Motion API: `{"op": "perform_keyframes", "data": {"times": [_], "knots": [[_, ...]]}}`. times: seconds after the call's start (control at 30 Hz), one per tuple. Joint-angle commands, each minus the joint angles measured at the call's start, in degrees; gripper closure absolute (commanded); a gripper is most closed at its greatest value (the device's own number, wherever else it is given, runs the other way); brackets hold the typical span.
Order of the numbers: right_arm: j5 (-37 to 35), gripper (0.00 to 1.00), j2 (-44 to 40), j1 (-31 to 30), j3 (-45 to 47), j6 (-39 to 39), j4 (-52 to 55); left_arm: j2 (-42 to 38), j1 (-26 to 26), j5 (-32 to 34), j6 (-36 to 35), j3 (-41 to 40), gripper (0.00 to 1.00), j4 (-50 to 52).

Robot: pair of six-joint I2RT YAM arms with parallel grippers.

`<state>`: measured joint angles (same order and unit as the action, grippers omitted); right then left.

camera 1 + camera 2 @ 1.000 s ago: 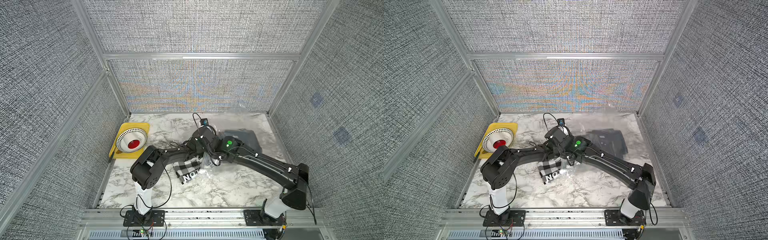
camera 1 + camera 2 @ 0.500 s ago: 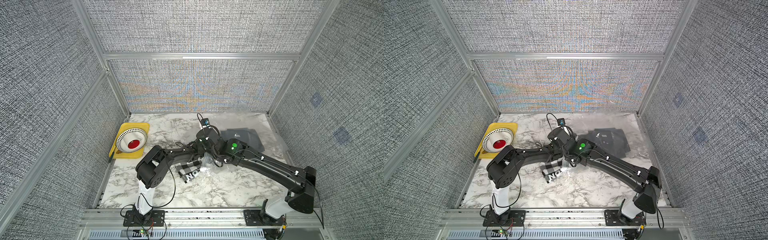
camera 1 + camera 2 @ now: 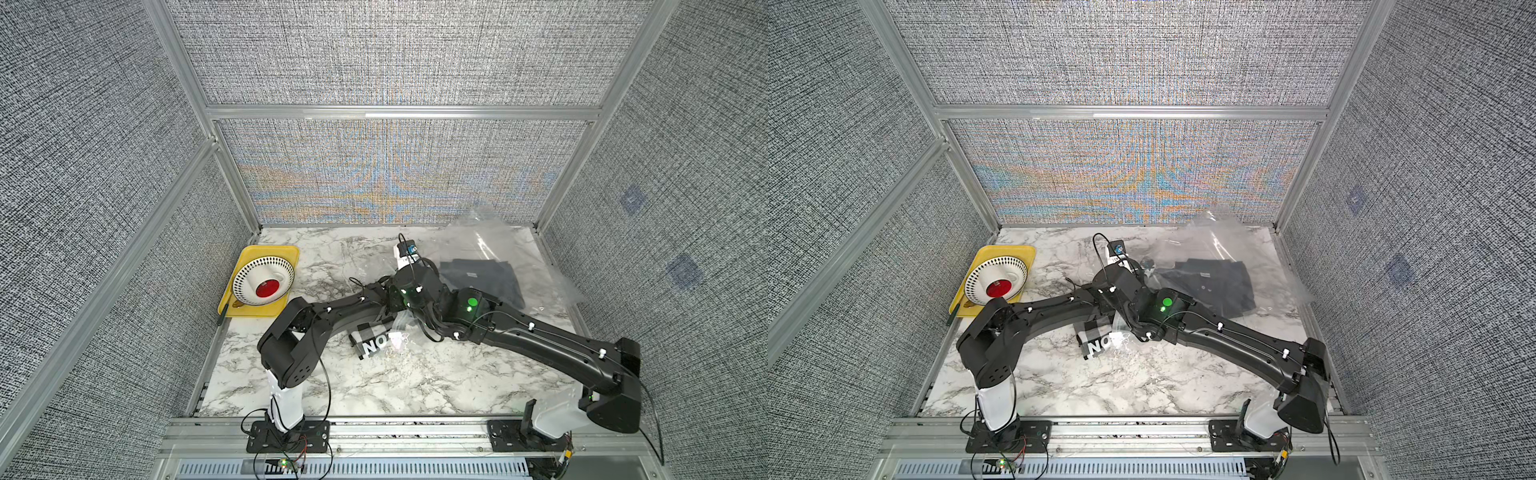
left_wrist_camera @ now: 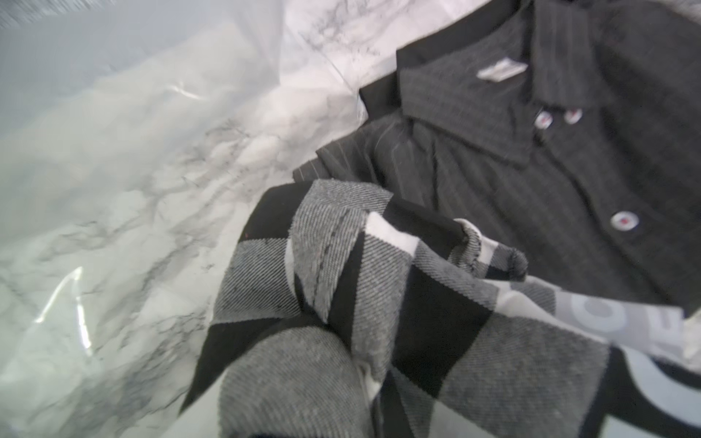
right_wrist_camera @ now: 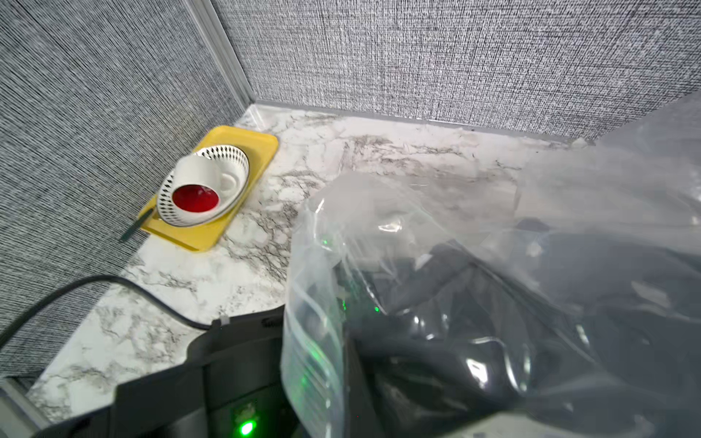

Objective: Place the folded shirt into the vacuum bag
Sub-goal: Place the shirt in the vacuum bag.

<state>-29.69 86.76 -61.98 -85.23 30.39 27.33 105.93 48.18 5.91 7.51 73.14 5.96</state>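
Although your left gripper (image 3: pixel 1140 270) is clamped shut on the black, white and grey checked folded shirt (image 4: pixel 341 284), that shirt sits only partly inside the mouth of the crinkly clear plastic vacuum bag (image 3: pixel 494 245), its lettered end out on the marble tabletop (image 3: pixel 415 386). Your right gripper (image 3: pixel 1129 330) is closed, apparently pinching the bag's upper lip; if that film slips, the mouth could drop onto the fabric, and pushing on may unfold it or shove the dark grey buttoned shirt (image 4: pixel 569 159) inside.
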Motion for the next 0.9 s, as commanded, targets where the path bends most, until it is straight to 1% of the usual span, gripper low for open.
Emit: {"op": "perform_keyframes", "data": {"times": [0.0, 0.1, 0.2, 0.4, 0.47, 0.6, 0.67, 0.87], "knots": [[0.3, 1.00, 1.3, 0.2, 0.9, 1.6, 5.5, -2.7, 0.1, -3.8, 0.3, 2.0, 1.00, -3.0], [2.7, 1.00, 1.7, 0.2, 0.8, 1.2, 5.1, -2.6, -0.2, -6.5, 1.9, 1.5, 1.00, -6.1], [6.2, 1.00, 2.3, -0.1, 0.5, 0.6, 4.8, -0.8, -0.4, -11.0, 3.1, 2.4, 1.00, -9.4], [8.4, 1.00, 2.6, -1.7, 0.9, -0.5, 3.8, 4.6, -0.6, -21.6, 5.1, 6.9, 1.00, -11.9], [8.7, 1.00, 2.7, -2.3, 0.8, -1.1, 3.5, 5.9, -0.6, -22.5, 5.4, 7.5, 1.00, -12.3], [7.1, 1.00, 2.0, -2.5, 0.7, -0.5, 3.9, 7.8, -0.6, -21.3, 5.3, 7.7, 1.00, -12.6], [5.2, 1.00, 1.1, -2.5, 0.6, 0.8, 4.1, 10.7, -0.7, -21.1, 5.0, 8.1, 1.00, -12.1], [-3.7, 1.00, -2.3, -2.4, 1.0, 5.4, 7.0, 13.3, -1.1, -23.6, 3.1, 8.0, 1.00, -11.3]]}}
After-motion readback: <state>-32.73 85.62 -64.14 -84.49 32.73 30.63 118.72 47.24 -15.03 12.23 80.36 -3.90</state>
